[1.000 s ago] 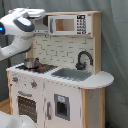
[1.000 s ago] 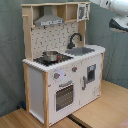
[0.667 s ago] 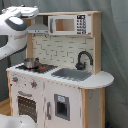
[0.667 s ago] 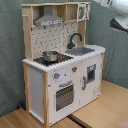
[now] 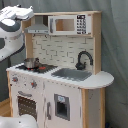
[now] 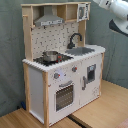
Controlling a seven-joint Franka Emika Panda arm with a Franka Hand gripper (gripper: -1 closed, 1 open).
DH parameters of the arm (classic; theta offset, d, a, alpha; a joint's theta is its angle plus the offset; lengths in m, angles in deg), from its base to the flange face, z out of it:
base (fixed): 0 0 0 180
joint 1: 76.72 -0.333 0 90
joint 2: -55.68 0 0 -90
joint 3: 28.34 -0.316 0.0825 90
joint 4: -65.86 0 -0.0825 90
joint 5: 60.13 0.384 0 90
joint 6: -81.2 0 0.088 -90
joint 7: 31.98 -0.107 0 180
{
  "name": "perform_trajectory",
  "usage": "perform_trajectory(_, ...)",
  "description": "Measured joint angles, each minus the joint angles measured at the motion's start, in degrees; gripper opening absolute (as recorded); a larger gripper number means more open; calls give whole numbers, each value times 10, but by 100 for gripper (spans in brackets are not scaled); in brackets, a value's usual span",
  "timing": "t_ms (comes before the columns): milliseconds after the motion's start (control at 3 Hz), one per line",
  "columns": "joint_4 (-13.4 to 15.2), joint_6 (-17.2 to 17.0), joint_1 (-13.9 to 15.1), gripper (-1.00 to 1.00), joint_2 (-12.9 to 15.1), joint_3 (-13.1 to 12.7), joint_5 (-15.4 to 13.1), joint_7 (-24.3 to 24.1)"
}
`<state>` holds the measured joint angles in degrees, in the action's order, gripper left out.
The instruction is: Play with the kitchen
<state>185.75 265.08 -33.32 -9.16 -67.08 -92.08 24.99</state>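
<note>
The kitchen is a tall toy of white panels and light wood, seen in both exterior views. A steel pot sits on its stovetop. The black faucet arches over the grey sink. The oven door looks closed. A range hood and a microwave fill the top shelf. My white arm hangs at the height of the kitchen's top, apart from it. The gripper touches nothing.
A grey curtain hangs behind the kitchen. The kitchen stands on a light wooden surface with a seam under its front. A white rounded part lies at the bottom of the first exterior view's left.
The arm has shifted slightly at the top of the first exterior view's left. The kitchen and pot have not moved.
</note>
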Motion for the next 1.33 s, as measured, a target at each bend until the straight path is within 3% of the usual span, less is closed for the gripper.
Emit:
perform_trajectory(667, -20, 1, 85, 100, -57, -30, 0, -122)
perform_trajectory(1333, -45, -3, 167, 100, -113, -43, 1, -260)
